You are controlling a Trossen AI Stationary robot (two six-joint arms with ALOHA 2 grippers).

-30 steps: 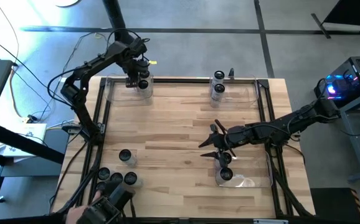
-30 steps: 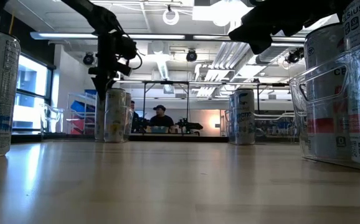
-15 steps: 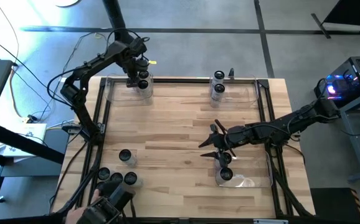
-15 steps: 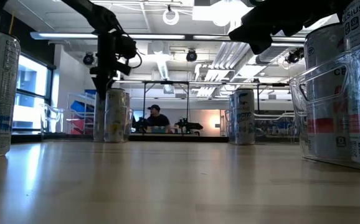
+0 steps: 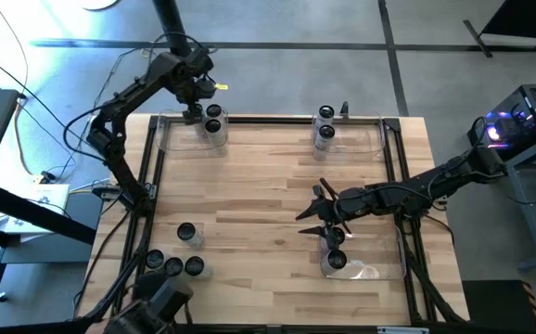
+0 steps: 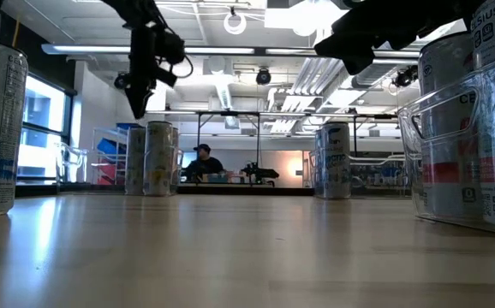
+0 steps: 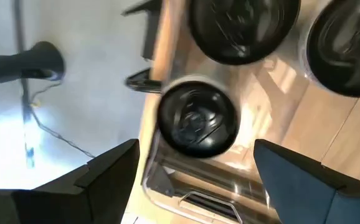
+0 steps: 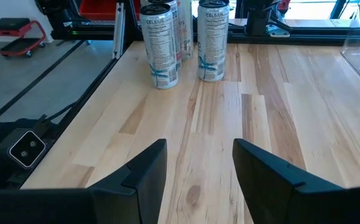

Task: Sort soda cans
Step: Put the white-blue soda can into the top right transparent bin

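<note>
Hovering above a soda can (image 7: 197, 118) in the bin, the left gripper's (image 7: 195, 180) fingers gape wide, empty.

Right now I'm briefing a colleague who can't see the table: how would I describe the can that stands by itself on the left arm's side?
Seen from above, go to the lower left corner of the wooden table, where a cluster of cans huddles on bare wood. The lone can stands just beyond them, toward the table's middle. Unlike its neighbours it touches nothing and sits in no bin.
</note>
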